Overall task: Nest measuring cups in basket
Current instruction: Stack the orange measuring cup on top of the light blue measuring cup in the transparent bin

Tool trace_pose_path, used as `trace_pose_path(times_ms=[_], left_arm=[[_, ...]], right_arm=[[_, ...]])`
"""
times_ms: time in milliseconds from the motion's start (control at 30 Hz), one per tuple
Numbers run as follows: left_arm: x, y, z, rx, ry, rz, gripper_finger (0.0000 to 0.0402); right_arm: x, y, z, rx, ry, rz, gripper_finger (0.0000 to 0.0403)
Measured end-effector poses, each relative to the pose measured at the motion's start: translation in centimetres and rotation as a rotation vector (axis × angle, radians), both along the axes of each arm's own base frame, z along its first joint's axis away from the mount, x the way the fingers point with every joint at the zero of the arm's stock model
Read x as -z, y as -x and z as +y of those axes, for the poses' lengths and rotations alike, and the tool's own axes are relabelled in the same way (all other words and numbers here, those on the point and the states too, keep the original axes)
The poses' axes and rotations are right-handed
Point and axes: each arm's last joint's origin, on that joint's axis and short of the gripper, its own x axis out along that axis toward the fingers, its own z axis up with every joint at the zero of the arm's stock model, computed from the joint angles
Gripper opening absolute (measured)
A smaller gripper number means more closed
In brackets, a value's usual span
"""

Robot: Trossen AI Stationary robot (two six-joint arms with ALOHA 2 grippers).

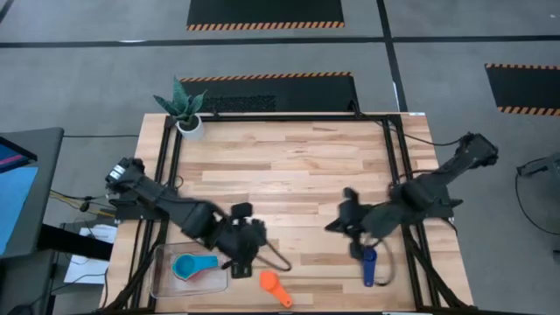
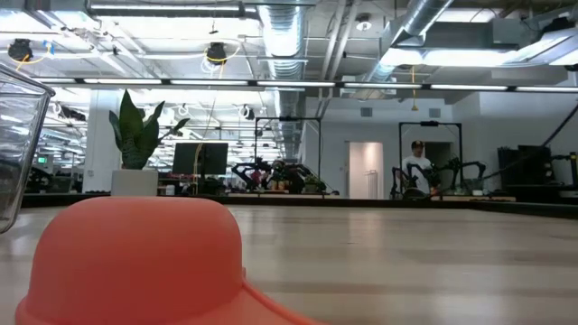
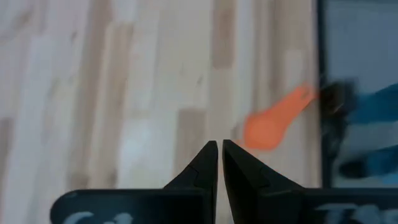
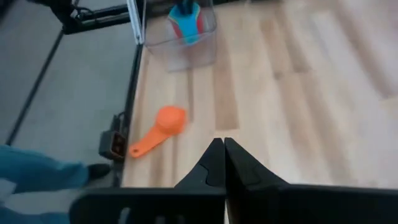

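Orange-red measuring cup [image 2: 135,262], nearest the low camera, lies near the table's [image 1: 289,166] front edge, just right of the clear basket [image 1: 166,282] at the front-left corner, which holds nested blue cups [image 1: 192,265]. Dark blue cup [image 1: 369,267] lies front-right. Left gripper [image 3: 220,149] and right gripper [image 4: 220,146]: fingers pressed together, empty.

Nested cups [image 1: 194,266] lie in the basket [image 1: 166,287]; another cup [image 1: 273,286] lies just right of it.

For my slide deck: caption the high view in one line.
Both grippers shut and empty: left gripper beside the clear basket of nested cups, orange cup and dark blue cup still on the table.
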Motion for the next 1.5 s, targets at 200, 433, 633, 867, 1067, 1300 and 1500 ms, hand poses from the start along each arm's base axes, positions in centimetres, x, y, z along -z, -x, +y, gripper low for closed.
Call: trace_pose_path(times_ms=[200,433,633,867,1067,1300,1500], left_arm=[[0.6,2.9,-0.5,-0.076,-0.199,0.125,0.0011],[0.8,5.1,-0.5,-0.093,-0.36,0.219,0.0011],[0.8,5.6,-1.0,-0.045,-0.374,0.223,0.0011],[0.8,5.8,-1.2,-0.017,-0.373,0.231,0.0011],[0.8,5.9,-1.4,-0.04,-0.373,0.215,0.0011],[0.8,6.2,-1.8,-0.028,-0.379,0.208,0.0011],[0.8,6.2,-1.8,-0.054,-0.37,0.202,0.0011]], right_arm=[[3.7,-5.2,1.6,0.029,-0.065,0.023,0.001],[8.2,-10.3,4.0,-0.023,-0.173,0.052,0.0006],[10.4,-13.8,6.8,-0.071,-0.245,0.113,0.0011],[13.0,-16.8,9.7,-0.036,-0.307,0.162,0.0008],[15.7,-18.2,10.9,-0.066,-0.345,0.241,0.0007],[16.5,-18.2,10.8,-0.055,-0.317,0.3,0.0008],[16.9,-17.9,10.7,-0.079,-0.284,0.353,0.0005]])
